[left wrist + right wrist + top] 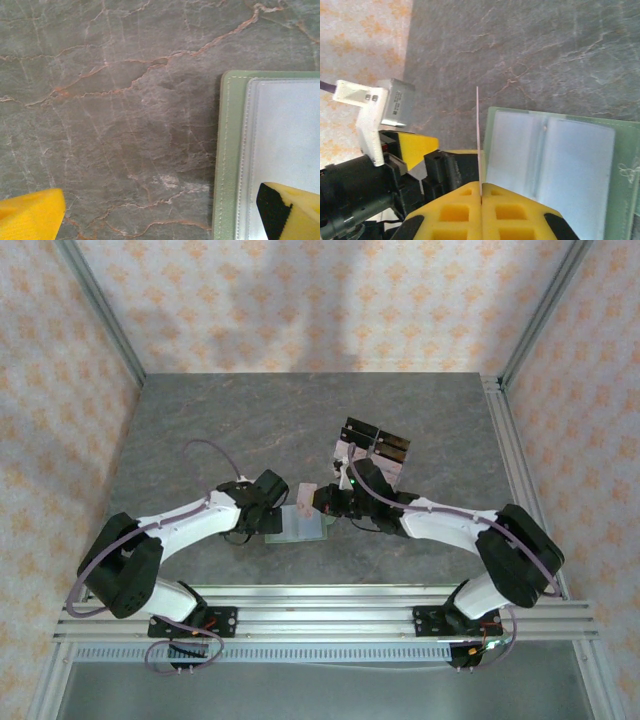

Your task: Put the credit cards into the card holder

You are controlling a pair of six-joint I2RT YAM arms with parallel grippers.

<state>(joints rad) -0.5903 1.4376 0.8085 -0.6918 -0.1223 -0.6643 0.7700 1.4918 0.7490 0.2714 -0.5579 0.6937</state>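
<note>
Card: your right jaws are clamped on one thin pale card. It is held tilted in the air over the open wallet and not yet in any sleeve.
Wallet: the green wallet lies open and flat on the tabletop, near the arms and between them, clear sleeves facing up. The rack stands farther off, to its far right.
Left jaws: spread wide and gripping nothing. One finger hangs over the wallet's clear sleeve, the other over bare tabletop. Whether the first one touches the wallet, I cannot tell.
Step in hand: likely feeding this card into a sleeve.
Doing it well: tip the card further toward flat, so that its leading edge meets the sleeve's mouth. I cannot tell which side of the sleeve is open, so find the mouth before you push. Slide in slowly, square to the sleeve.
Left arm's help: press down on the wallet's green border, away from the mouth, to pin it.
Risk: the card may bend or skate over the plastic, and an unpinned wallet may slide.
</note>
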